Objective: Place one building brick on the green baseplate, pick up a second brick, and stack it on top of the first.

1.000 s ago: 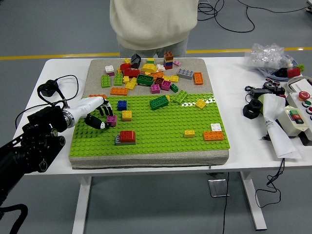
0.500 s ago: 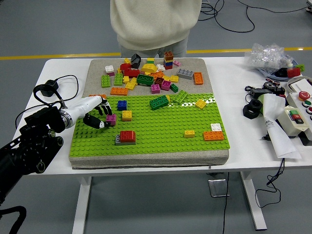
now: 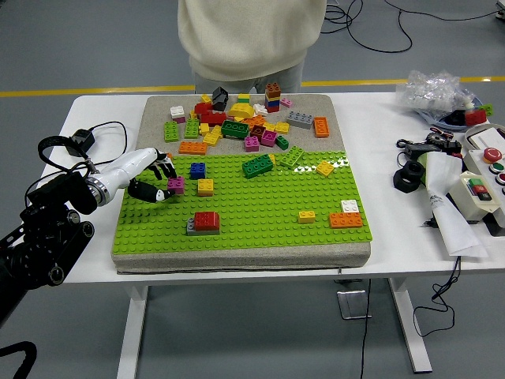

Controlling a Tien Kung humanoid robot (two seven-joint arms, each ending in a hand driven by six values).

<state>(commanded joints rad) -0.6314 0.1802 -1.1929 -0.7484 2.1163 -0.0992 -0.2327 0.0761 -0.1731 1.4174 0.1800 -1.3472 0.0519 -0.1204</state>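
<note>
The green baseplate covers the front half of a grey mat. At its left side my left hand, white with black fingers, is shut on a small magenta brick and holds it just above the studs. Right beside it sit a blue brick and a yellow brick. A red brick stacked on a grey brick stands nearer the front edge. My right hand is out of view.
A heap of loose bricks lies on the mat behind the baseplate. Yellow, white and orange bricks sit at the plate's right. A person in a cream top stands at the far side. Tools, a control box and cables crowd the right.
My left hand has drawn back to the left and slightly up, carrying the magenta brick with it. Everything else stays where it was.
</note>
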